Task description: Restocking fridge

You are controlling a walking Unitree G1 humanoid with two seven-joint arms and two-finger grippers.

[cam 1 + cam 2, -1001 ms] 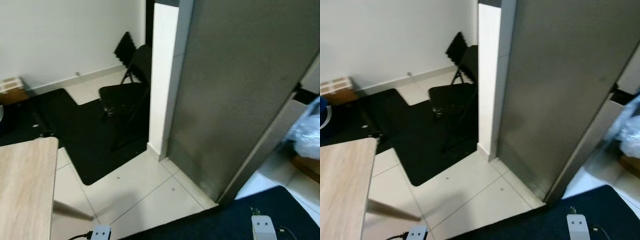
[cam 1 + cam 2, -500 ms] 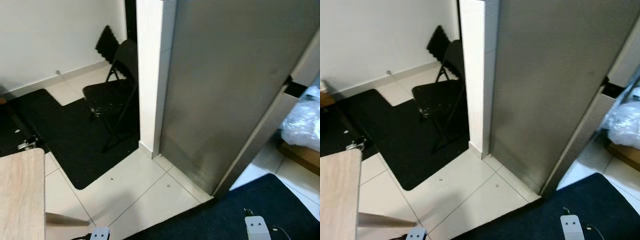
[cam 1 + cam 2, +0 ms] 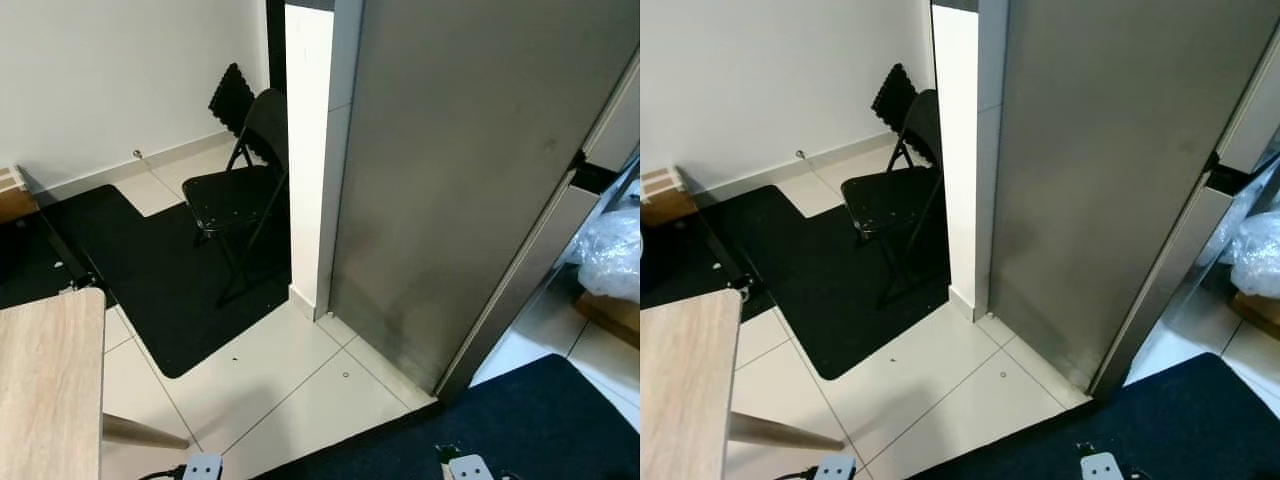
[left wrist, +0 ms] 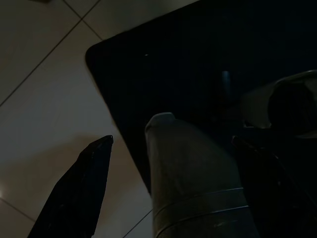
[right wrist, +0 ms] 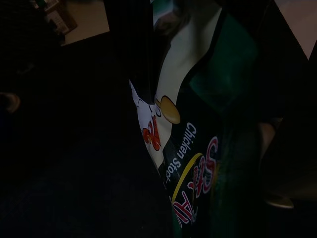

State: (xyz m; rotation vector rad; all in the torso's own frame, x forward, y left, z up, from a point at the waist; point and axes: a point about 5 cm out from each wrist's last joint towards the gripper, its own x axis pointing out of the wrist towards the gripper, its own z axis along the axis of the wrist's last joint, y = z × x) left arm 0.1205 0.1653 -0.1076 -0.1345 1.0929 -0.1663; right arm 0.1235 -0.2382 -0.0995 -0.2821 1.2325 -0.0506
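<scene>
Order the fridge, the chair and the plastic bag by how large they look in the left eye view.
1. Fridge, by far the largest.
2. Chair.
3. Plastic bag, smallest, though the picture's edge cuts it, so its full size is unsure.

two small pale grey wrist housings point(image 3: 203, 467) point(image 3: 467, 468) sit at the bottom edge of the head views, each a flat block, the left one with a thin black cable running off it. the left gripper point(image 4: 171, 158) has long, matte black, tapering fingers point(image 4: 81, 191). a grey cylindrical body part point(image 4: 190, 183) with a faint seam band lies between them.
</scene>
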